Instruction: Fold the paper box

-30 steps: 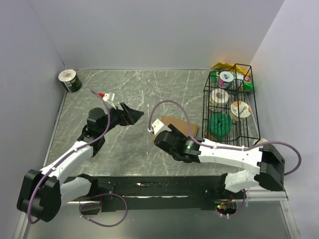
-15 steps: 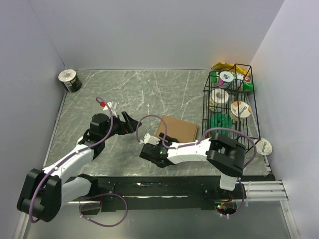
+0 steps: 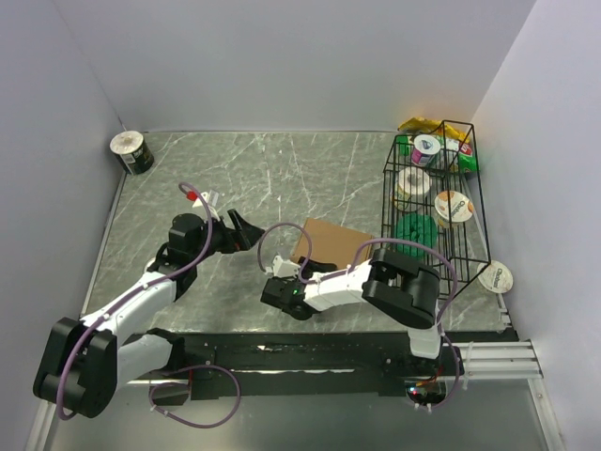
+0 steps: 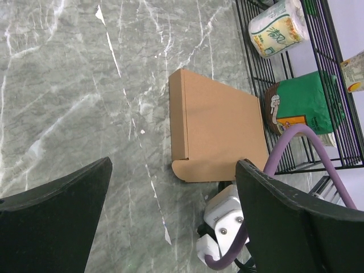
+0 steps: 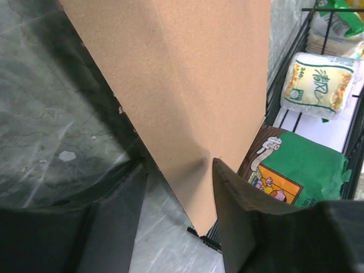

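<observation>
The paper box point(image 3: 334, 242) is a thin brown cardboard box lying flat on the marble table, right of centre. It also shows in the left wrist view point(image 4: 219, 128) and fills the upper part of the right wrist view point(image 5: 187, 74). My right gripper point(image 3: 302, 272) is at the box's near edge. Its jaws point(image 5: 177, 164) are partly apart with that edge between them. The right fingertip point(image 5: 223, 173) lies on the cardboard, while the left one stands off its edge. My left gripper point(image 3: 246, 230) hovers wide open to the left of the box point(image 4: 173, 165), holding nothing.
A black wire basket point(image 3: 474, 202) with paper rolls, a green pack point(image 5: 301, 165) and cups stands right of the box, close to its far edge. A round tin point(image 3: 131, 152) sits in the far left corner. A small lidded cup point(image 3: 495, 277) lies right of the basket.
My right arm has folded back and swung left, and its gripper now sits at the box's near edge with narrower jaws. My left gripper has drawn back slightly to the left.
</observation>
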